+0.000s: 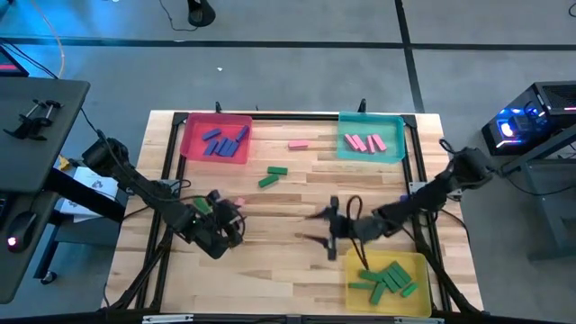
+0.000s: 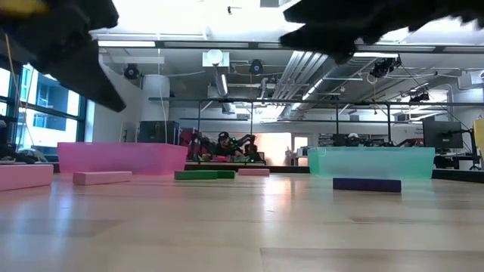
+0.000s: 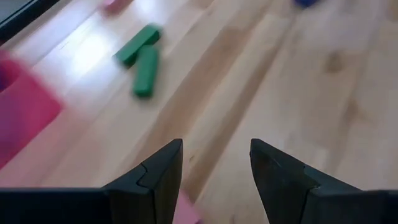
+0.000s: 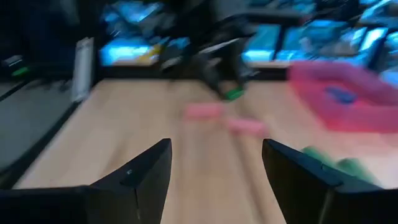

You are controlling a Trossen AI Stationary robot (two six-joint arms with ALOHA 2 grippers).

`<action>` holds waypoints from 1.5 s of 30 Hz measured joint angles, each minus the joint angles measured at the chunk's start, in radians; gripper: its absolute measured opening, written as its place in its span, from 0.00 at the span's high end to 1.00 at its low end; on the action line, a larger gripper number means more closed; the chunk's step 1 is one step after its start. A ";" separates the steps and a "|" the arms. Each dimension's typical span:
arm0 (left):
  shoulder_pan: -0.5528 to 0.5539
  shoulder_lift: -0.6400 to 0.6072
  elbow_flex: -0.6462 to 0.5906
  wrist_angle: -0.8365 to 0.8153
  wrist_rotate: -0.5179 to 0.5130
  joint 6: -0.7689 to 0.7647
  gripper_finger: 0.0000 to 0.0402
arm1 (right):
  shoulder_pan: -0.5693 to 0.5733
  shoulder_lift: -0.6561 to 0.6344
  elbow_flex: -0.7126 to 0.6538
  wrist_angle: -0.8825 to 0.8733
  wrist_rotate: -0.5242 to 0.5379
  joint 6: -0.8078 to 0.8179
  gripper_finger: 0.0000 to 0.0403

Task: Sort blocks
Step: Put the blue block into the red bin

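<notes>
The blocks are spread about. Blue ones (image 1: 223, 142) lie in the pink tray (image 1: 191, 126) at the far left, pink ones (image 1: 364, 142) lie in the teal tray (image 1: 396, 121) at the far right, and green ones (image 1: 385, 279) are piled in the yellow tray (image 1: 416, 263) at the near right. Some lie loose on the table (image 1: 270, 270): two green blocks (image 1: 272, 176) touching each other near the middle, a pink block (image 1: 298, 144) between the two far trays, and a dark block (image 2: 367, 184) in front of the teal tray in the low view. The left gripper (image 1: 236, 216) is over the near left part of the table. Its fingers (image 3: 163, 171) are spread apart, with something pink showing just under one of them. The right gripper (image 1: 328, 236) is over the middle of the table, just left of the yellow tray. Its fingers (image 4: 144, 171) are spread wide and hold nothing.
</notes>
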 joint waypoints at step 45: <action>0.107 0.001 -0.281 1.093 0.036 0.740 0.56 | -0.191 0.147 0.145 -0.925 -0.142 0.295 0.41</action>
